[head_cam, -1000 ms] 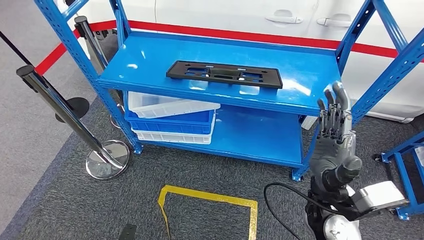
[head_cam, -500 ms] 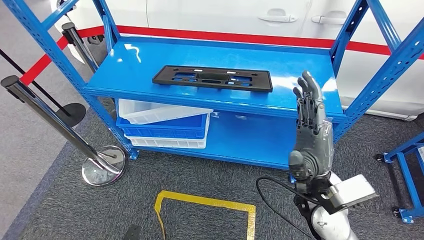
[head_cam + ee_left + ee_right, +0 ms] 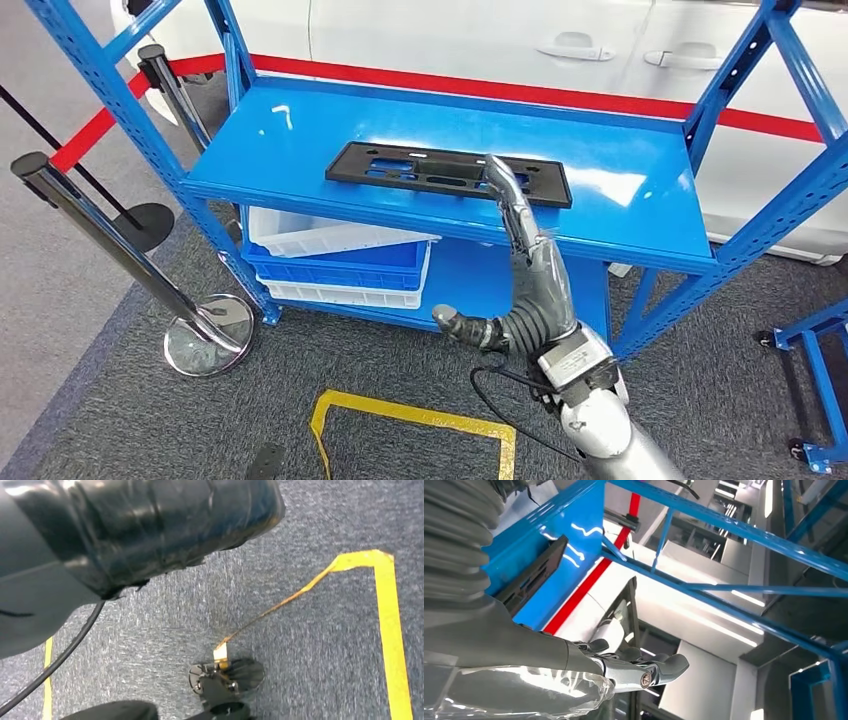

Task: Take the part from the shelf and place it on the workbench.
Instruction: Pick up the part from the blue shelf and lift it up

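Note:
The part [image 3: 420, 170] is a long flat black plastic plate with cut-outs, lying on the top board of the blue shelf [image 3: 620, 200]. My right hand [image 3: 530, 270] reaches up and forward from below the shelf's front edge. Its fingers are stretched out straight, the tips [image 3: 497, 172] over the part's near edge towards its right end, and the thumb sticks out to the left. Whether the tips touch the part I cannot tell. In the right wrist view the hand [image 3: 574, 670] holds nothing, and the part [image 3: 531, 575] lies beyond it. A blurred grey and black shape, my left hand [image 3: 125, 535], hangs over the carpet.
White and blue bins [image 3: 335, 262] sit on the lower shelf board. Chrome stanchions [image 3: 90, 230] stand left of the shelf. Blue uprights [image 3: 760, 200] frame its right side, with another blue rack [image 3: 820, 330] further right. A white car [image 3: 480, 40] is behind, and yellow floor tape [image 3: 420, 410] in front.
My right hand has swung left from beside the shelf's right end and stretched forward to the part's near edge, turning so the thumb points left. The camera has shifted slightly.

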Robot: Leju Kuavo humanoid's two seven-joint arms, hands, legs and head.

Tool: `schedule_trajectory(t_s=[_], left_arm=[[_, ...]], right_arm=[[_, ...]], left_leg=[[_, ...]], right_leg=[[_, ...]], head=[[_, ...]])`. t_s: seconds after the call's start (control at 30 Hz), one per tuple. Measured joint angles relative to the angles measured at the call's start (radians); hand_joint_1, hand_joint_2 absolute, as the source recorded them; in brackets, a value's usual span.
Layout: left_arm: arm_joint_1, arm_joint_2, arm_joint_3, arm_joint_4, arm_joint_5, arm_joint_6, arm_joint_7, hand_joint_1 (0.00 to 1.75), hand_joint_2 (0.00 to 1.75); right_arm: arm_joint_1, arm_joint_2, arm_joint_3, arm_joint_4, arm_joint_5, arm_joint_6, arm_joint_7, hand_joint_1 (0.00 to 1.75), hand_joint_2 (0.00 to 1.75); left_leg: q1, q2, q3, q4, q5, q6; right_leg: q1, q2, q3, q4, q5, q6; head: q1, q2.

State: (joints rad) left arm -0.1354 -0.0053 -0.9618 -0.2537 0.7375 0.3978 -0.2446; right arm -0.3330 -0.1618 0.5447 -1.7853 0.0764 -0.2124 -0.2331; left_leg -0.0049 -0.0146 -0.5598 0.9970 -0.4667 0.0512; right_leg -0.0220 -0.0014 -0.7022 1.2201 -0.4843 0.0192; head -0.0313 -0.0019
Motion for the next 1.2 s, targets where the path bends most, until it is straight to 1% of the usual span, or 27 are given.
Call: schedule_trajectory(t_s=[0.03,0.07,0.1,0.17,0.23,0.27,0.33,0.4,0.43,0.47,0.53,0.57,0.6,0.67,0.73,0.77,0.8,0.83,0.9,0.93,0.97,1.0,1.03,1.07,1.1,1.13,1.2], left_arm=[[0.000,-0.001,-0.002,0.000,-0.002,-0.001,0.002,0.00,0.00],[-0.002,-0.001,-0.004,0.000,-0.003,-0.002,0.003,0.00,0.00],[-0.005,-0.002,-0.006,0.000,-0.004,-0.002,0.005,0.00,0.00],[-0.009,-0.002,-0.012,0.000,-0.005,-0.003,0.007,0.00,0.00],[-0.009,-0.002,-0.014,0.000,-0.006,-0.003,0.009,0.00,0.00],[-0.010,-0.002,-0.015,0.000,-0.006,-0.003,0.009,0.00,0.00],[-0.010,-0.003,-0.017,0.000,-0.006,-0.003,0.009,0.00,0.00],[-0.010,-0.004,-0.019,0.000,-0.008,-0.005,0.010,0.00,0.00],[-0.009,-0.004,-0.019,0.000,-0.010,-0.007,0.011,0.00,0.00],[-0.009,-0.004,-0.019,0.000,-0.012,-0.009,0.012,0.00,0.00],[-0.010,-0.004,-0.019,0.000,-0.015,-0.012,0.015,0.00,0.00],[-0.012,-0.004,-0.020,0.000,-0.017,-0.013,0.017,0.00,0.00],[-0.015,-0.004,-0.021,0.000,-0.020,-0.014,0.018,0.00,0.00],[-0.018,-0.004,-0.025,0.000,-0.023,-0.016,0.021,0.00,0.00],[-0.017,-0.004,-0.029,0.000,-0.027,-0.018,0.025,0.00,0.00],[-0.018,-0.004,-0.031,0.000,-0.030,-0.019,0.026,0.00,0.00],[-0.019,-0.005,-0.033,0.000,-0.034,-0.019,0.028,0.00,0.00],[-0.021,-0.005,-0.036,0.000,-0.038,-0.020,0.030,0.00,0.00],[-0.027,-0.004,-0.041,0.000,-0.044,-0.024,0.034,0.00,0.00],[-0.029,-0.004,-0.043,0.000,-0.048,-0.026,0.035,0.00,0.00],[-0.031,-0.004,-0.045,0.000,-0.051,-0.028,0.036,0.00,0.00],[-0.033,-0.005,-0.046,0.000,-0.054,-0.030,0.038,0.00,0.00],[-0.034,-0.006,-0.047,0.000,-0.056,-0.031,0.039,0.00,0.00],[-0.037,-0.007,-0.048,0.000,-0.057,-0.032,0.040,0.00,0.00],[-0.041,-0.008,-0.049,0.000,-0.058,-0.032,0.041,0.00,0.00],[-0.044,-0.009,-0.051,0.000,-0.058,-0.033,0.042,0.00,0.00],[-0.049,-0.010,-0.053,0.000,-0.058,-0.033,0.043,0.00,0.00]], right_arm=[[-0.009,0.005,0.008,0.011,0.004,0.000,-0.001,0.00,1.75],[-0.019,0.011,0.016,0.022,0.008,0.001,-0.002,0.00,1.75],[-0.028,0.018,0.026,0.034,0.011,0.001,-0.003,0.00,1.75],[-0.040,0.030,0.041,0.053,0.013,0.002,-0.005,0.00,1.75],[-0.048,0.039,0.051,0.065,0.013,0.002,-0.006,0.00,1.75],[-0.052,0.043,0.055,0.069,0.013,0.002,-0.007,0.00,1.75],[-0.062,0.053,0.066,0.080,0.013,0.003,-0.007,0.00,1.75],[-0.069,0.061,0.077,0.093,0.013,0.009,-0.008,0.00,1.75],[-0.071,0.064,0.083,0.100,0.013,0.012,-0.009,0.00,1.75],[-0.075,0.069,0.088,0.108,0.014,0.015,-0.009,0.00,1.75],[-0.088,0.078,0.099,0.125,0.020,0.017,-0.010,0.00,1.75],[-0.097,0.083,0.105,0.135,0.026,0.017,-0.009,0.00,1.75],[-0.104,0.087,0.110,0.144,0.033,0.017,-0.009,0.00,1.75],[-0.117,0.095,0.120,0.165,0.047,0.018,-0.005,0.00,1.75],[-0.127,0.101,0.130,0.186,0.071,0.017,0.002,0.00,1.75],[-0.135,0.104,0.136,0.197,0.089,0.016,0.008,0.00,1.75],[-0.143,0.107,0.142,0.209,0.109,0.015,0.015,0.00,1.75],[-0.151,0.109,0.148,0.224,0.129,0.013,0.021,0.00,1.75],[-0.165,0.115,0.162,0.261,0.160,0.013,0.032,0.00,1.75],[-0.172,0.118,0.167,0.282,0.171,0.013,0.037,0.00,1.75],[-0.181,0.122,0.173,0.304,0.184,0.012,0.041,0.00,1.75],[-0.194,0.128,0.179,0.326,0.201,0.010,0.046,0.00,1.75],[-0.209,0.132,0.184,0.347,0.221,0.006,0.052,0.00,1.75],[-0.227,0.137,0.190,0.370,0.242,0.001,0.056,0.00,1.75],[-0.242,0.142,0.196,0.392,0.260,-0.004,0.061,0.00,1.75],[-0.256,0.146,0.202,0.412,0.275,-0.009,0.065,0.00,1.75],[-0.274,0.155,0.213,0.447,0.296,-0.016,0.074,0.00,1.75]], left_leg=[[0.001,-0.001,0.004,0.008,-0.011,-0.005],[0.001,-0.002,0.004,0.020,-0.023,-0.011],[0.001,-0.003,0.001,0.028,-0.030,-0.018],[0.000,-0.003,-0.005,0.036,-0.038,-0.030],[0.004,-0.002,-0.008,0.042,-0.046,-0.040],[0.005,0.000,-0.017,0.064,-0.057,-0.046],[0.009,0.002,-0.073,0.170,-0.095,-0.057],[0.014,0.004,-0.154,0.292,-0.124,-0.064],[0.015,0.004,-0.179,0.316,-0.115,-0.065],[0.016,0.005,-0.185,0.300,-0.086,-0.065],[0.015,0.005,-0.146,0.177,0.003,-0.061],[0.013,0.005,-0.119,0.114,0.033,-0.057],[0.010,0.005,-0.100,0.068,0.048,-0.053],[0.003,0.004,-0.087,0.040,0.042,-0.044],[0.007,0.004,-0.079,0.026,0.041,-0.033],[0.008,0.004,-0.071,0.019,0.040,-0.026],[0.010,0.005,-0.063,0.013,0.039,-0.019],[0.009,0.005,-0.056,0.011,0.036,-0.013],[0.007,0.005,-0.048,0.011,0.027,-0.005],[0.005,0.004,-0.044,0.013,0.022,-0.003],[0.004,0.003,-0.039,0.015,0.017,-0.003],[0.004,0.001,-0.033,0.019,0.010,-0.004],[0.004,0.000,-0.027,0.023,0.002,-0.006],[0.002,-0.001,-0.024,0.028,-0.006,-0.009],[0.001,-0.002,-0.024,0.033,-0.012,-0.013],[0.000,-0.002,-0.025,0.035,-0.016,-0.018],[0.000,-0.003,-0.025,0.033,-0.018,-0.028]], right_leg=[[-0.002,0.000,0.021,-0.057,0.034,0.001],[-0.003,0.001,0.041,-0.108,0.053,0.000],[-0.001,0.002,0.053,-0.137,0.057,-0.005],[0.005,0.005,0.059,-0.150,0.042,-0.019],[0.004,0.006,0.065,-0.154,0.039,-0.031],[0.002,0.005,0.071,-0.158,0.037,-0.037],[0.001,0.002,0.085,-0.162,0.030,-0.046],[0.002,0.002,0.095,-0.163,0.021,-0.049],[0.003,0.003,0.101,-0.163,0.016,-0.049],[0.003,0.004,0.108,-0.163,0.011,-0.048],[0.002,0.007,0.125,-0.164,-0.001,-0.044],[0.002,0.008,0.131,-0.165,-0.006,-0.040],[0.003,0.008,0.135,-0.167,-0.009,-0.036],[0.005,0.009,0.137,-0.175,-0.011,-0.026],[0.004,0.008,0.141,-0.178,-0.015,-0.016],[0.004,0.007,0.136,-0.163,-0.025,-0.013],[0.005,0.006,0.120,-0.128,-0.042,-0.011],[0.006,0.005,0.090,-0.072,-0.064,-0.012],[0.008,0.005,0.011,0.057,-0.101,-0.013],[0.008,0.005,-0.019,0.093,-0.097,-0.013],[0.009,0.005,-0.031,0.091,-0.073,-0.015],[0.009,0.005,-0.025,0.053,-0.033,-0.017],[0.010,0.005,-0.005,-0.011,0.012,-0.021],[0.013,0.005,0.017,-0.070,0.043,-0.024],[0.014,0.005,0.037,-0.119,0.059,-0.027],[0.016,0.006,0.049,-0.147,0.061,-0.030],[0.017,0.008,0.059,-0.164,0.050,-0.035]], head=[[0.000,0.000],[0.001,0.000],[0.001,0.000],[0.001,0.000],[-0.001,0.000],[-0.004,0.000],[-0.008,0.000],[-0.009,0.000],[-0.009,0.000],[-0.009,0.000],[-0.009,0.000],[-0.010,0.000],[-0.009,0.000],[-0.009,0.000],[-0.007,0.000],[-0.006,0.000],[-0.005,0.000],[-0.004,0.000],[-0.003,0.000],[-0.003,0.000],[-0.003,0.000],[-0.003,0.000],[-0.003,0.000],[-0.003,0.000],[-0.003,0.000],[-0.003,0.000],[-0.004,0.000]])
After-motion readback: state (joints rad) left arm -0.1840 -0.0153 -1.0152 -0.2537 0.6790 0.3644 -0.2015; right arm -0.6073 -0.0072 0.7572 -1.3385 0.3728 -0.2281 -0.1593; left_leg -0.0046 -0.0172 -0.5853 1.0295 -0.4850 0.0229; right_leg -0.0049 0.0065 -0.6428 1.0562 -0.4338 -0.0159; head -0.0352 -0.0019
